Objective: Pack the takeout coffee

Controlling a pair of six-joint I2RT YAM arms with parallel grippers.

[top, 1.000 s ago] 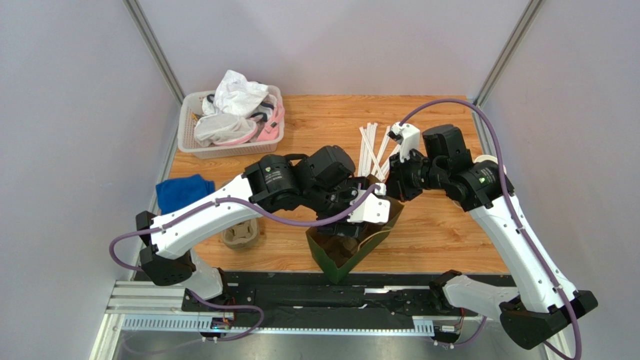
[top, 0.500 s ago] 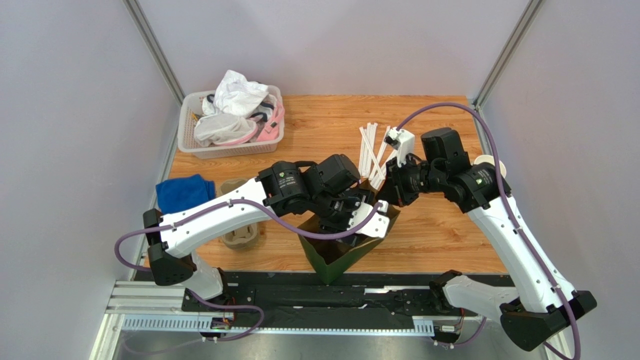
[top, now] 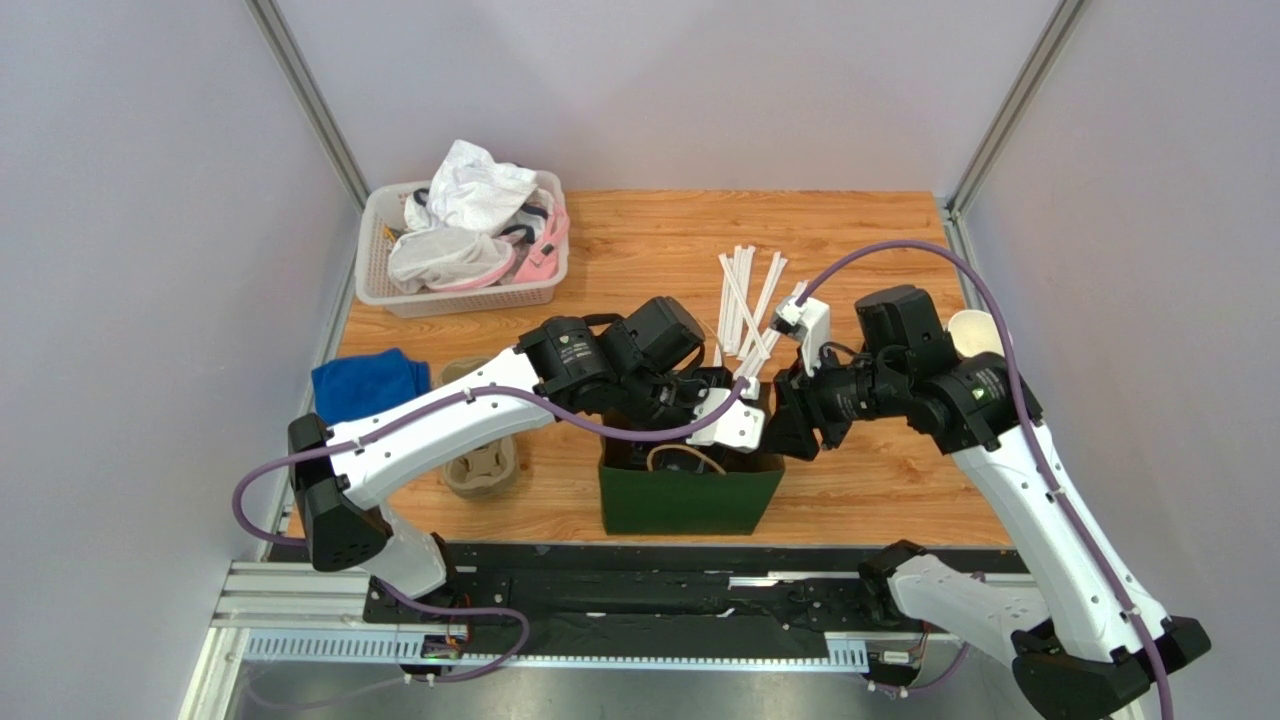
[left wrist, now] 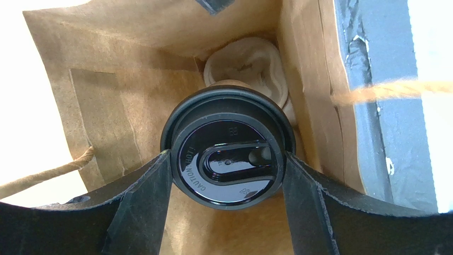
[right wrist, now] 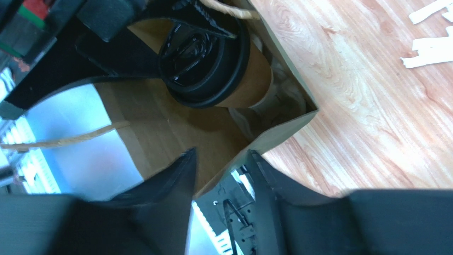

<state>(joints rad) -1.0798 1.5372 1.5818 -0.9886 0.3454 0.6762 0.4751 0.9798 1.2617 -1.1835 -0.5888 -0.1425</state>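
Note:
The takeout coffee (left wrist: pixel 228 127) is a brown paper cup with a black lid. It hangs inside a green paper bag (top: pixel 691 498) with a brown lining, which stands upright near the table's front edge. My left gripper (left wrist: pixel 227 155) reaches down into the bag, shut on the lid, one finger pressing each side. Something pale and moulded (left wrist: pixel 247 64) lies at the bag's bottom under the cup. In the right wrist view the cup (right wrist: pixel 250 79) shows from the side. My right gripper (right wrist: pixel 222 154) is at the bag's right rim, its fingers apart either side of the paper wall.
A white basket (top: pixel 458 248) of crumpled bags stands at the back left. A blue cloth (top: pixel 368 383) and a pulp cup carrier (top: pixel 481 473) lie left of the bag. White strips (top: pixel 751 300) are scattered behind it. A pale cup (top: pixel 977 330) sits by the right arm.
The bag has swung from tilted to upright, square to the front edge. My left gripper has sunk deeper into it with the cup. My right gripper's jaws have parted at the rim.

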